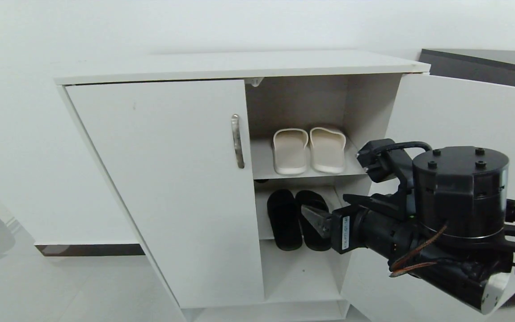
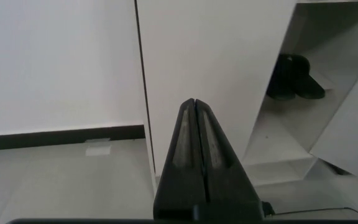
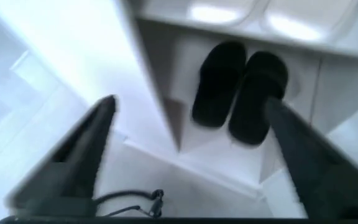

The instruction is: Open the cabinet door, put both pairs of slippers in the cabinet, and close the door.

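Head view: right tool [image 1: 316, 221] is hanging wide open by the black slippers [image 1: 284, 219], open door [image 1: 463, 120] is sitting to its right in frame, so that arm's nearer

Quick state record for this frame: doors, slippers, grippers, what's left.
cabinet: white, two doors
left door: shut
right door: swung open
white slippers: upper shelf, side by side
black slippers: shelf below, side by side
right gripper: open, empty, in front of the black slippers
left gripper: shut, empty, facing the left door
remaining: close the right door
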`<state>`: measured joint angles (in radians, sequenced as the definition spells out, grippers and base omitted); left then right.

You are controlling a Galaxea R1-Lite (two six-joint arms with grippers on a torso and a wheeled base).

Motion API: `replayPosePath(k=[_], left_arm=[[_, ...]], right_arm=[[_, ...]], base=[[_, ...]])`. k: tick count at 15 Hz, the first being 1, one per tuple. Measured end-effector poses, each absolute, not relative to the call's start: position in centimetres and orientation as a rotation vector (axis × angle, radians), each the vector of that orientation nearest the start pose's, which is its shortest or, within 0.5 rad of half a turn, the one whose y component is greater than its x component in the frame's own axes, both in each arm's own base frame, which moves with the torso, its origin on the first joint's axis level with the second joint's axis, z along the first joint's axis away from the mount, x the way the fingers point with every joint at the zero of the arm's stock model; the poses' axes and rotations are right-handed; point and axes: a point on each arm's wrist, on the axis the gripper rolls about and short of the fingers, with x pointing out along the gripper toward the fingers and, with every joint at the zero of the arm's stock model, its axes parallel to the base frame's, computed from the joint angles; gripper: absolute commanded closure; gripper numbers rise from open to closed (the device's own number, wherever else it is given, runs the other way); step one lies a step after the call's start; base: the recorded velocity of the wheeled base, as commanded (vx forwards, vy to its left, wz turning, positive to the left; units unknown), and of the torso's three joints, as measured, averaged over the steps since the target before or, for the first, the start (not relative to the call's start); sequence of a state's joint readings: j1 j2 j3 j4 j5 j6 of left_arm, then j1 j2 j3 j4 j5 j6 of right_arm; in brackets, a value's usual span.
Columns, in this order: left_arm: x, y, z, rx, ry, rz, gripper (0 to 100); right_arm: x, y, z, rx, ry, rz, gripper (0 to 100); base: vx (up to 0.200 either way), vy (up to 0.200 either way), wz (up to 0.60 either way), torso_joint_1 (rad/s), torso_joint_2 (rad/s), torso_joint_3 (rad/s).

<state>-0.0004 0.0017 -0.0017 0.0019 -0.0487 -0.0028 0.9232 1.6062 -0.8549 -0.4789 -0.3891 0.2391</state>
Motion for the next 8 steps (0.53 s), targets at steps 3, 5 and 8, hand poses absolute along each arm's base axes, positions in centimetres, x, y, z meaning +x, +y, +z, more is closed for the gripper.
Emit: replayPosePath(k=[3,5,8], left_arm=[[-2.3,-0.1,7.6,-0.003,0.001,-0.050,100],[-2.3,-0.1,7.6,-0.003,0.001,-0.049,100],[-2.3,-0.1,7.6,-0.004,0.002,-0.049,100]], right_arm=[[17.9,22.3,20.4,0.067,0.294,0.502,100],[17.8,22.1,20.1,0.073,0.300,0.535,100],[17.5,21.3,18.8,0.090,0.290,0.647,100]], base=[[-0.200,0.000,0.00,0.004,0.00,0.002],[-0.200,0.000,0.00,-0.002,0.00,-0.002],[-0.200,0.000,0.00,0.005,0.00,0.002]])
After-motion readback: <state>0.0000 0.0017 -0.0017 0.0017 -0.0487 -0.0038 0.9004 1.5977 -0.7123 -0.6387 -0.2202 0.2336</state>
